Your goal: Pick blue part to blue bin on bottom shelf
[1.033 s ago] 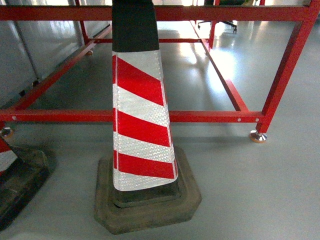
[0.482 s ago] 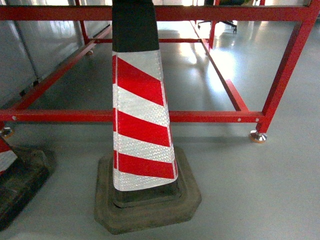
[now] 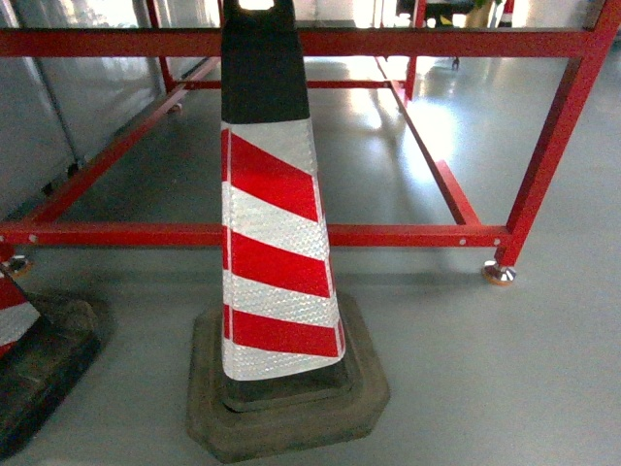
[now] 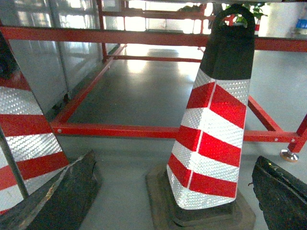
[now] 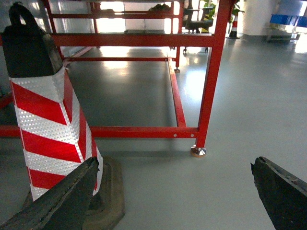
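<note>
Daylight enters from 12 o'clock, blown out white at the head view's top edge; the glossy grey floor (image 3: 505,340) carries pale glare streaks; the striped cone (image 3: 277,243) throws a soft shadow over its base; wrist views are dimmer, with dark, blurred pincer fingers (image 5: 283,191) at 5 and 7 o'clock.

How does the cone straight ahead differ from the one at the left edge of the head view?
The centre cone is almost wholly in the head view, from black top to base; the left cone is cut off, showing only a stripe patch and its dark base. The centre cone stands right in front of the red frame's lower rail. Both have red and white reflective stripes on dark rubber bases.
</note>
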Controlling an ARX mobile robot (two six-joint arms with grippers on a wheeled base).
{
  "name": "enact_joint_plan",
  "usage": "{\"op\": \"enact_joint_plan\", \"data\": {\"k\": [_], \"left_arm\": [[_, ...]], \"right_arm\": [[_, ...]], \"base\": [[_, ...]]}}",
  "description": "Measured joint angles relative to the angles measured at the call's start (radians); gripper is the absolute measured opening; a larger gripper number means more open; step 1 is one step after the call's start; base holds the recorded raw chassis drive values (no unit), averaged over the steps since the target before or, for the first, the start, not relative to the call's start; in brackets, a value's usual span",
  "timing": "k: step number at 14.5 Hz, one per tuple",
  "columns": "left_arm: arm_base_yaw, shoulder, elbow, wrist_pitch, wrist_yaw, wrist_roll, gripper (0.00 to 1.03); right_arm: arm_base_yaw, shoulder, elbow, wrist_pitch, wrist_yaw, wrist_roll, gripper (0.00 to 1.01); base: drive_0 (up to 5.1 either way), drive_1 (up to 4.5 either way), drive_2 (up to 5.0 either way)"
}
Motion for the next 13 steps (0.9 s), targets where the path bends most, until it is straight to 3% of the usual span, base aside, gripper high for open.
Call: {"op": "enact_joint_plan", "data": {"k": [13], "left_arm": [[0.0,0.0,0.0,0.002,0.001,0.003,0.98]], "right_arm": [[0.0,0.0,0.0,0.0,0.0,-0.002,0.98]], "base": [[0.0,0.0,0.0]]}}
